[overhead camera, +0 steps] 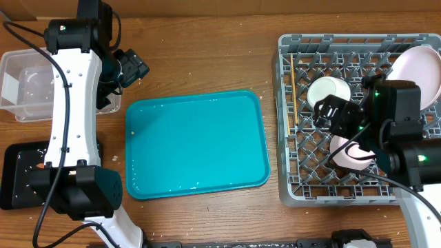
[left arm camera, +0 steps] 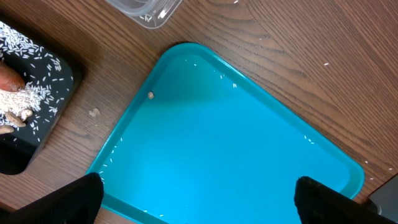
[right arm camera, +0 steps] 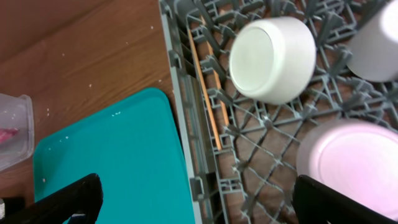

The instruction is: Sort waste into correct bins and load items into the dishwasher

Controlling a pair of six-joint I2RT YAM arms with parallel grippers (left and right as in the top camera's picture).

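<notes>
The grey dish rack [overhead camera: 289, 103] at the right holds an upturned white bowl [overhead camera: 329, 91], a flat plate [overhead camera: 417, 69], another bowl [overhead camera: 348, 155] and the chopsticks [overhead camera: 292, 89] along its left side. My right gripper [overhead camera: 329, 114] hovers open and empty over the rack's left part; its wrist view shows the chopsticks [right arm camera: 205, 87] and bowls [right arm camera: 273, 59]. My left gripper [overhead camera: 134, 69] is open and empty above the teal tray's far left corner. The black tray [left arm camera: 62, 81] holds rice and an orange carrot [left arm camera: 9, 78]. The clear tub [overhead camera: 27, 83] stands at the far left.
The teal serving tray [overhead camera: 196, 145] lies bare in the middle of the wooden table, with one small crumb [left arm camera: 150, 95] near its corner. Loose rice grains dot the wood around the black tray [overhead camera: 14, 172]. Something red [right arm camera: 6, 134] shows inside the clear tub.
</notes>
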